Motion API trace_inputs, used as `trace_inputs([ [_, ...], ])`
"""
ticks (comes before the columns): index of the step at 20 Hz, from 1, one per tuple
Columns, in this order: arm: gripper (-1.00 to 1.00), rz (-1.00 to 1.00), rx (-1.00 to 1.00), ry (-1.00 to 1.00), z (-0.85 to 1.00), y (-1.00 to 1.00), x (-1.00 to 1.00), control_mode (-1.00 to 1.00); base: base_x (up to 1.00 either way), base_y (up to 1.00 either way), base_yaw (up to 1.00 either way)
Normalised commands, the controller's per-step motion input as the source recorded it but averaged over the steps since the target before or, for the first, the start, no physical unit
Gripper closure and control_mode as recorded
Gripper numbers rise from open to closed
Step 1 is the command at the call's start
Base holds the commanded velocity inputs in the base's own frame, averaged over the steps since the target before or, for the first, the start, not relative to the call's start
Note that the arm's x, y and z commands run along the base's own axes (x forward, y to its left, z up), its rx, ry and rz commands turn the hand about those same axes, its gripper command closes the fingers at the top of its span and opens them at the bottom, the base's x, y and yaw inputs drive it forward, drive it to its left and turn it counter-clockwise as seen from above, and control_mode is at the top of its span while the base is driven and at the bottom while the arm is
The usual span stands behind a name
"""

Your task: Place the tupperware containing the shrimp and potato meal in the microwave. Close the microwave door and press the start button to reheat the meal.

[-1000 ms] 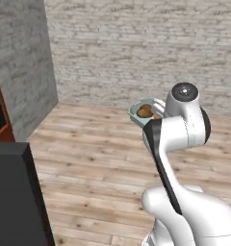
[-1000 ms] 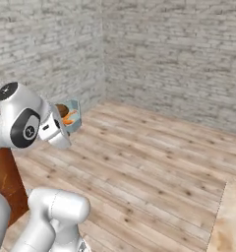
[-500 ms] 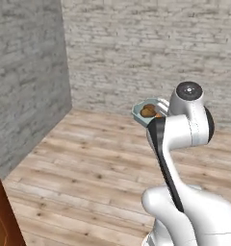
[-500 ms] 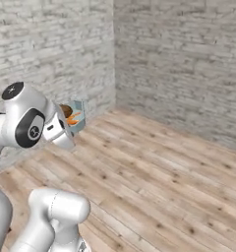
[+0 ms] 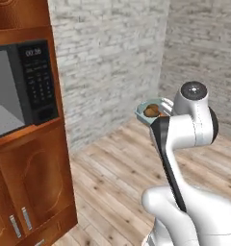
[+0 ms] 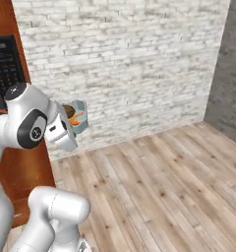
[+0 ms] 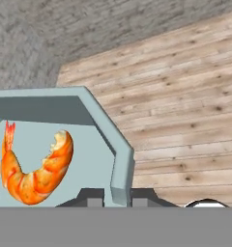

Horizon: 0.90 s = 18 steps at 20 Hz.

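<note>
Currently my tool [image 7: 118, 197] pinches the tub [image 7: 119, 159] by its rim, carried high, well apart from the open microwave [image 5: 21, 89] at left. Risk: shrimp [image 7: 38, 166] or potato [image 5: 151, 111] may spill if I tilt entering the cavity.

Matt pale plastic for the tupperware [image 7: 119, 164], glossy orange on the shrimp [image 7: 38, 172]. Polished reddish wood on the cabinet [image 5: 33, 192] at lower left, smooth black on the microwave [image 5: 38, 79] above. Rough grey brick on the wall [image 6: 134, 64].

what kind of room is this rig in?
Most likely a kitchen. A black microwave, its grey cavity visible, sits built into brown wooden cabinets. The arm holds up a tupperware with shrimp. White brick walls and plank floor.
</note>
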Motion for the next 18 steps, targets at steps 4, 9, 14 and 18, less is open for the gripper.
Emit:
trace_inputs([
  [4, 1.0, 0.0, 0.0, 0.0, 0.0, 0.0, 0.0, 1.0, 0.11, 0.16, 0.71],
  [9, 1.0, 0.0, 0.0, 0.0, 0.0, 0.0, 0.0, 1.0, 0.05, 0.2, 0.68],
  [14, 1.0, 0.0, 0.0, 0.0, 0.0, 0.0, 0.0, 1.0, 0.2, 0.12, 0.61],
  [18, 1.0, 0.0, 0.0, 0.0, 0.0, 0.0, 0.0, 1.0, 0.42, 0.2, 0.51],
])
